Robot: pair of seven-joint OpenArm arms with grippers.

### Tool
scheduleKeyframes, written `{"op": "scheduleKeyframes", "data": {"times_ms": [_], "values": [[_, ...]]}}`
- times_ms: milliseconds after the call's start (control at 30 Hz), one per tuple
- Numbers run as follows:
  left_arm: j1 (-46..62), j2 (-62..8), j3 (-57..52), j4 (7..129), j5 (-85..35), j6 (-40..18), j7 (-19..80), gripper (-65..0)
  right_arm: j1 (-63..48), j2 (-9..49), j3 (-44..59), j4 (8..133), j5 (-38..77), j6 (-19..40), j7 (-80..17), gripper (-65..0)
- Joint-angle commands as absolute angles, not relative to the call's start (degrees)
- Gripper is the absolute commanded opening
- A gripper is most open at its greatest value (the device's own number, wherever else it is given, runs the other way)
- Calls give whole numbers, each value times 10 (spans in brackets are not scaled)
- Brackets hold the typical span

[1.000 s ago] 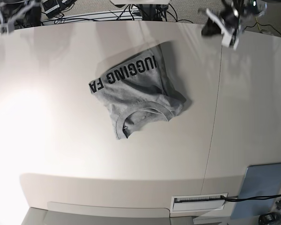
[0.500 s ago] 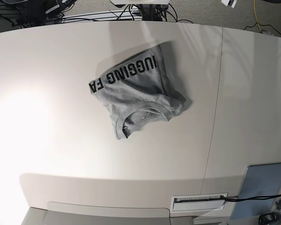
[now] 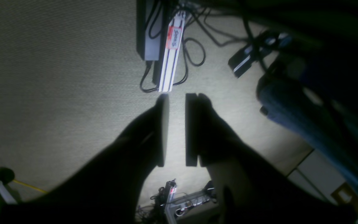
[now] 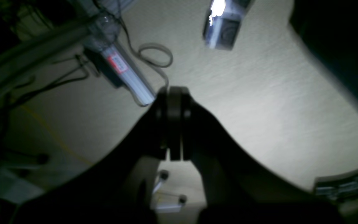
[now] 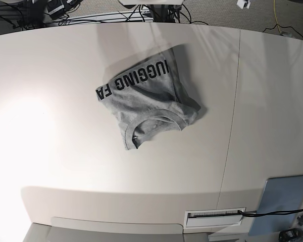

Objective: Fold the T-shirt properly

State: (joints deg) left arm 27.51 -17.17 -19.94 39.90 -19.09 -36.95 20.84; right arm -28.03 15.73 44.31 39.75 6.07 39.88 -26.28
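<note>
- Left gripper [image 3: 176,130]: 2 flat, straight-edged rectangular pads, dark against the lit floor, on broad black finger bodies (detail lost in shadow).
- Right gripper [image 4: 174,124]: 2 rounded-tipped dark pads on wide black finger bodies with a paler panel beneath.

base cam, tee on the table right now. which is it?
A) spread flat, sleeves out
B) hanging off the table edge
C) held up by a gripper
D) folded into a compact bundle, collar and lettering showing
D: the T-shirt lies as a folded bundle on the table, with its collar and black lettering facing up and no gripper on it.
</note>
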Motion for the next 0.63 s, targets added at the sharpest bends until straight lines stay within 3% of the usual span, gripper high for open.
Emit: {"op": "scheduleKeyframes", "data": {"times_ms": [0, 167, 300, 400, 600], "values": [[267, -176, -200, 384, -190, -375, 209, -537, -279, 172, 427, 389, 49, 400, -243, -647], [186, -144, -200, 312, -130, -347, 205, -537, -241, 179, 302, 358, 17, 400, -152, -647], [148, -101, -200, 270, -77, -302, 205, -537, -218, 176, 195, 358, 17, 399, -147, -647], [141, -78, -200, 256, -45, -281, 188, -537, -211, 176, 133, 358, 17, 357, -148, -647], [141, -65, -200, 256, -40, -267, 179, -537, -211, 176, 78, 358, 17, 321, -143, -647]]}}
